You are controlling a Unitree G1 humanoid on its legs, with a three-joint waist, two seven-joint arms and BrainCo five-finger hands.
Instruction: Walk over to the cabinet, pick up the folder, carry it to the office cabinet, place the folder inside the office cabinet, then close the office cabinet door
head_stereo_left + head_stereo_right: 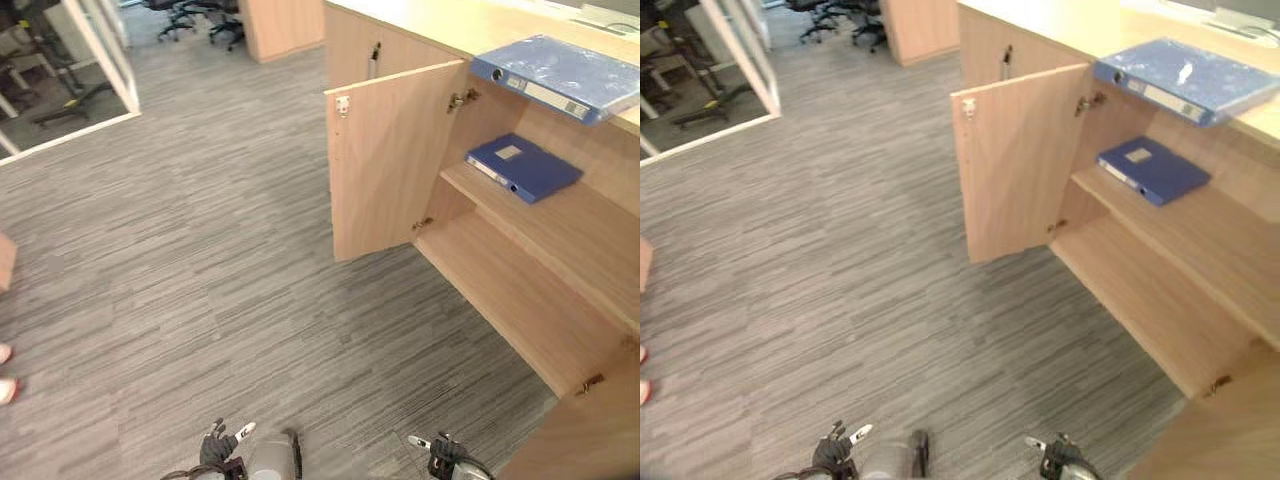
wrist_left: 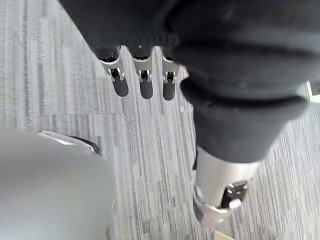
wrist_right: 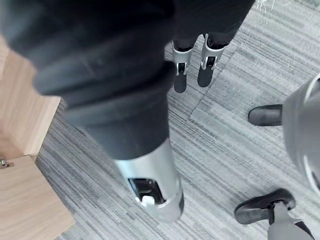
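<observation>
Both hands empty, cabinet door standing open, folders at rest.

The left hand (image 1: 218, 447) and right hand (image 1: 445, 452) are hanging low over the grey carpet (image 1: 200, 250), well apart from the office cabinet (image 1: 520, 290). In each wrist view the fingers are pointing straight down toward the floor, relaxed and holding nothing. A dark blue folder (image 1: 523, 166) is lying flat on the upper shelf inside the cabinet, toward the hinge side. A light blue folder (image 1: 560, 74) is lying flat on the counter (image 1: 440, 20) above, at its front edge over the opening. The door (image 1: 385, 160) is swinging wide out over the carpet, inner face toward the camera. The lower shelf is sitting bare. Office chairs (image 1: 200, 15) are standing far back, beside a glass partition (image 1: 95, 45).
</observation>
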